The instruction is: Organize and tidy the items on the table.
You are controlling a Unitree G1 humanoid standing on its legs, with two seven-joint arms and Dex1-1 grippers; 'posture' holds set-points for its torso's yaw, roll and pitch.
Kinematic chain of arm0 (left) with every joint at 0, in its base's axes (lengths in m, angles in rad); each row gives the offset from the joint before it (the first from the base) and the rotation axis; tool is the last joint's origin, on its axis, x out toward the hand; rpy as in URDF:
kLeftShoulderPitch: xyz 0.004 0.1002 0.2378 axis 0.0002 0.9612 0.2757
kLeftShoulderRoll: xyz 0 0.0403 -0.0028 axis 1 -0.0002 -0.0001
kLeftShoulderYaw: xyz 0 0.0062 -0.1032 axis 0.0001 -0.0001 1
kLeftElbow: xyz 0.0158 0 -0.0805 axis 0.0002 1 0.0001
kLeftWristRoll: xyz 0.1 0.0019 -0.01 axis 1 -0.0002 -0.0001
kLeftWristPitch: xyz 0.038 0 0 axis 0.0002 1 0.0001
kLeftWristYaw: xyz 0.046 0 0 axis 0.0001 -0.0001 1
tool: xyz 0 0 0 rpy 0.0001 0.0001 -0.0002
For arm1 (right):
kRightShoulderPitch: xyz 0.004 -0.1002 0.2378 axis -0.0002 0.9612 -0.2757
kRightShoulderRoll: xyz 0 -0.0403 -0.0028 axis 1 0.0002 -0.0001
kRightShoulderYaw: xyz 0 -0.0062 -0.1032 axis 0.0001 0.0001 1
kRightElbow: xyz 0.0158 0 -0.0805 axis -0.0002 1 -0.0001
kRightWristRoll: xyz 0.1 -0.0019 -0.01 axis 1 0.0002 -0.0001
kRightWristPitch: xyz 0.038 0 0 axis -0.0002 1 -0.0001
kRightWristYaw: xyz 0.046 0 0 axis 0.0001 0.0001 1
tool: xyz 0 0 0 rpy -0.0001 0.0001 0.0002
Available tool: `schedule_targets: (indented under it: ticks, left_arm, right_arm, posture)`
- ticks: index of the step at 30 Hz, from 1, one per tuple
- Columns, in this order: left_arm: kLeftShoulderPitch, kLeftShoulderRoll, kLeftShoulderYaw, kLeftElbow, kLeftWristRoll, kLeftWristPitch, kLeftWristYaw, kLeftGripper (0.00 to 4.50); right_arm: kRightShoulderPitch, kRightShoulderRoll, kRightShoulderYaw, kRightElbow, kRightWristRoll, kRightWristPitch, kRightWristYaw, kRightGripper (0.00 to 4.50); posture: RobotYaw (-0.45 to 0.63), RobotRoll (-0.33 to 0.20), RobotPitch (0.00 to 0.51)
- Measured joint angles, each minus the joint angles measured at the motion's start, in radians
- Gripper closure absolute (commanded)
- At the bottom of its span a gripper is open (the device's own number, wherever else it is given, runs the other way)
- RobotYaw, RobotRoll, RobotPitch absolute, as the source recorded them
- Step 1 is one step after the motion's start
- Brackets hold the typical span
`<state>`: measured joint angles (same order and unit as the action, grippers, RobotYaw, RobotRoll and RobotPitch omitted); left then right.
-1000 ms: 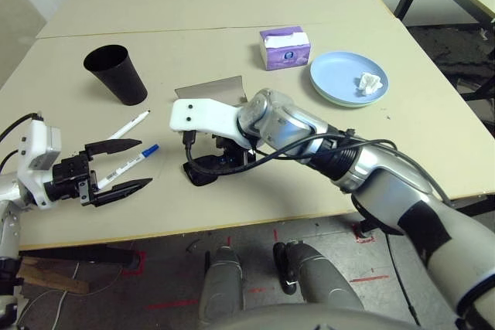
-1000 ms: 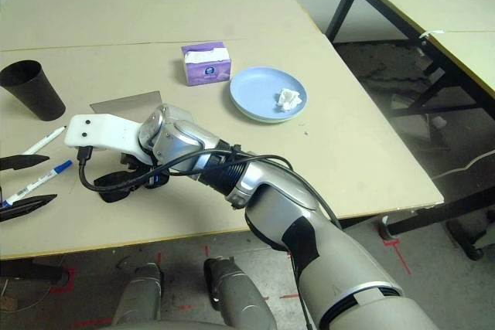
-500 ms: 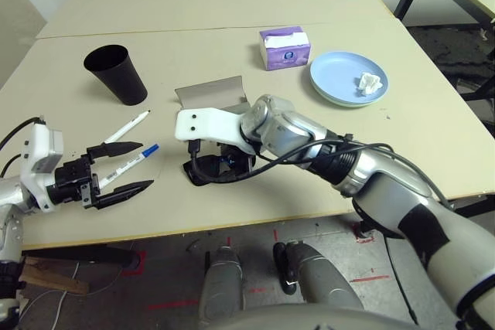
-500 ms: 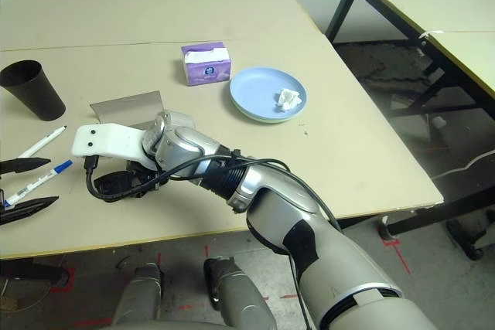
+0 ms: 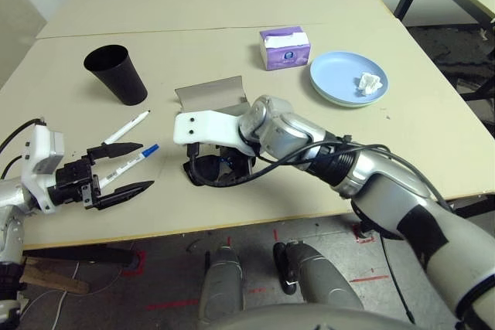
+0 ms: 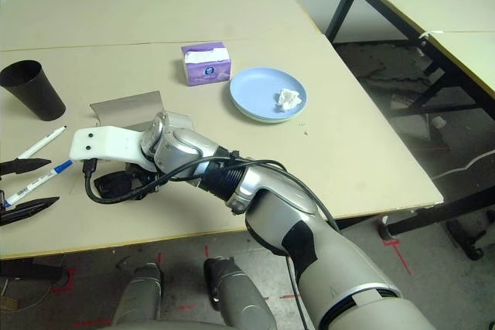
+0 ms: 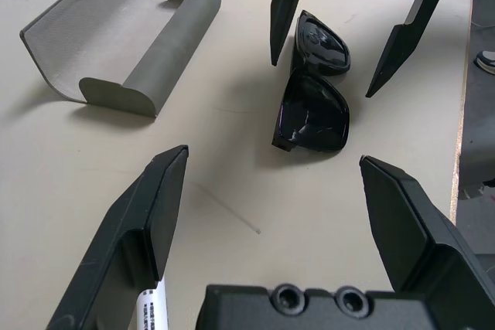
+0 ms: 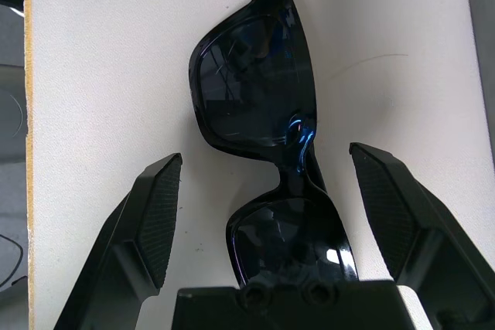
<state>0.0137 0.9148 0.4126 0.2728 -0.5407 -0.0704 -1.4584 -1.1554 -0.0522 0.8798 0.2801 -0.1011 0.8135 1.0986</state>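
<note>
Black glossy sunglasses [image 8: 259,90] with 2 dark lenses, right claw [image 8: 267,214] spread apart.

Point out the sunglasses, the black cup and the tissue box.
Sunglasses [image 8: 249,86], right wrist view, on one dark lens.
Black cup [image 5: 120,78], left eye view, on the side wall.
Tissue box [image 5: 287,57], left eye view, on the purple front face.

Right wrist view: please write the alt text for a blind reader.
Black sunglasses lie on the pale table between the open fingers of the right claw, not gripped. A grey edge shows at one side.
</note>
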Motion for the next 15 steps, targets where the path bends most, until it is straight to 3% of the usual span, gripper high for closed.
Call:
schedule_targets:
  ticks: [2,9,12,15]
  left_arm:
    - [0.004,-0.002,0.0,-0.003,0.0,0.0,0.001,0.0]
    - [0.0,-0.01,0.0,-0.003,0.0,0.0,0.011,0.0]
    - [-0.022,-0.014,0.0,-0.003,-0.002,0.0,0.02,0.0]
    - [-0.035,-0.021,0.0,-0.008,-0.007,0.001,0.028,0.0]
  right_arm:
    - [0.002,0.001,0.0,0.0,-0.003,-0.001,0.001,0.63]
    - [0.015,-0.008,-0.003,-0.01,-0.018,-0.017,0.012,3.17]
    - [0.013,-0.02,-0.026,-0.032,-0.019,-0.021,0.032,4.05]
    - [0.01,-0.021,-0.031,-0.041,-0.019,-0.021,0.05,4.36]
  posture:
    - [0.05,0.0,0.181]
    - [0.06,0.0,0.162]
    - [0.06,0.0,0.161]
    - [0.06,0.0,0.166]
